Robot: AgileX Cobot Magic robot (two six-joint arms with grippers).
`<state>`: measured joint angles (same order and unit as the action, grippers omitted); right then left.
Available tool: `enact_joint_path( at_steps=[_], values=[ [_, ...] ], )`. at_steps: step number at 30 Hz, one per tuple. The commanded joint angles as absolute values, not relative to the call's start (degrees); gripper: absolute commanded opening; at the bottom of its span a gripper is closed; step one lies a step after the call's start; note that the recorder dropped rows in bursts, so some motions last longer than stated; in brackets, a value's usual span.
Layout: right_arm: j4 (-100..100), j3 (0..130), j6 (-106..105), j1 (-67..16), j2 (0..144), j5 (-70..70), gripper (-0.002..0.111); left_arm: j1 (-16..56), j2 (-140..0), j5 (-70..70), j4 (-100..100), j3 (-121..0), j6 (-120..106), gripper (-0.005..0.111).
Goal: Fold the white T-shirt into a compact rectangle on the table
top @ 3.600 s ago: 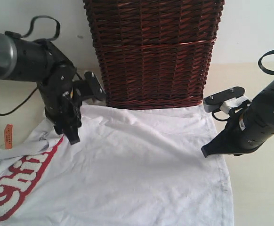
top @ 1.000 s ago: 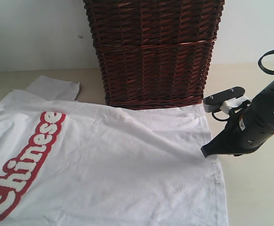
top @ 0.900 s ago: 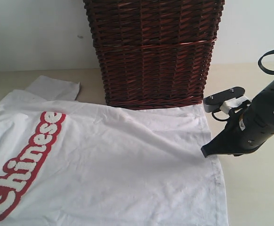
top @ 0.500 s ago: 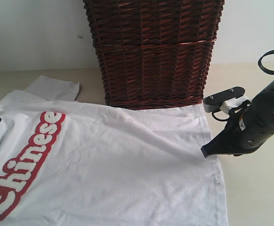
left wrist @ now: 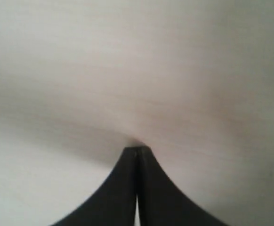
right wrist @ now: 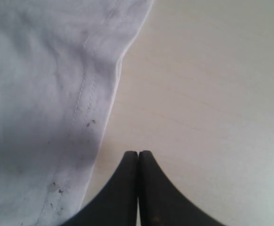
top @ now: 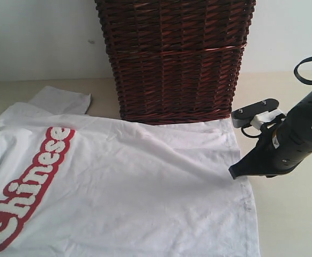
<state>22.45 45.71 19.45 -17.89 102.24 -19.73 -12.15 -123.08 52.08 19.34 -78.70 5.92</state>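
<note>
The white T-shirt [top: 145,187] is seen spread flat on the desk [top: 292,219], filling the lower left and middle of the exterior view, with the red-edged lettering [top: 30,182] face up at the lower left. One sleeve [top: 59,99] is laid out at the upper left. No fold can be seen in the cloth, so the task is judged to be at its start: the sleeves and sides are yet to be turned in and the length doubled over.

The hem [right wrist: 113,80] is shown running down the right side of the shirt, with bare desk beside it. The shirt's upper edge is pressed close to the foot of the wicker basket [top: 177,59], so little room is left there. Open desk is found at the right of the frame and at the upper left beyond the sleeve.

The right claw [top: 234,172] is clenched and empty, set just beside the hem over bare desk. The left claw [left wrist: 137,149] is also clenched, its tips against a blurred pale surface. Whether cloth is pinched there cannot be told.
</note>
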Motion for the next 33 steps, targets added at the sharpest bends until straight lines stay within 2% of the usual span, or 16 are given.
enact_joint_path(
  at_steps=[1,6,8,10,13,14,17,19,21,25,27,29,33],
  values=[
    [22.60,45.54,19.11,-18.03,101.92,-19.57,0.000,-12.08,-120.72,49.20,12.45,-78.54,2.29,0.000],
    [22.60,45.54,19.11,-18.03,101.92,-19.57,0.000,-12.08,-116.86,49.99,-7.40,-78.65,-15.14,0.000],
    [22.60,45.54,19.11,-18.03,101.92,-19.69,0.000,-12.08,-116.76,52.67,-12.06,-78.65,-18.32,0.005],
    [22.60,45.54,19.11,-18.03,101.92,-19.69,0.000,-12.08,-117.45,53.74,-12.62,-78.65,-18.43,0.022],
    [22.45,45.54,19.11,-18.03,101.92,-19.82,0.000,-12.08,-118.74,54.54,-12.34,-78.65,-17.90,0.054],
    [22.45,45.54,19.11,-18.03,101.92,-19.82,0.000,-12.08,-119.32,55.06,-12.34,-78.65,-17.90,0.058],
    [22.45,45.54,19.11,-18.03,101.92,-19.82,0.000,-12.08,-121.20,56.81,-12.34,-78.65,-17.90,0.057],
    [22.45,45.54,19.11,-18.03,101.92,-19.82,0.000,-12.08,-122.86,56.69,-12.34,-78.65,-17.90,0.051],
    [22.45,45.54,19.11,-18.03,101.92,-19.82,0.000,-12.08,-124.36,55.66,-12.03,-78.65,-17.54,0.042],
    [22.45,45.54,19.11,-18.03,101.92,-19.95,0.000,-12.08,-124.75,51.68,-5.47,-78.65,-9.63,0.017],
    [22.45,45.54,19.11,-18.03,101.92,-19.95,0.000,-12.08,-124.36,49.72,-0.41,-78.65,-2.77,0.010],
    [22.45,45.54,19.11,-18.03,101.92,-19.95,0.000,-12.08,-124.11,48.55,4.42,-78.65,1.40,0.012],
    [22.45,45.54,19.11,-18.03,101.92,-19.95,0.000,-12.08,-124.01,46.20,10.62,-78.65,6.51,0.034]
  ],
)
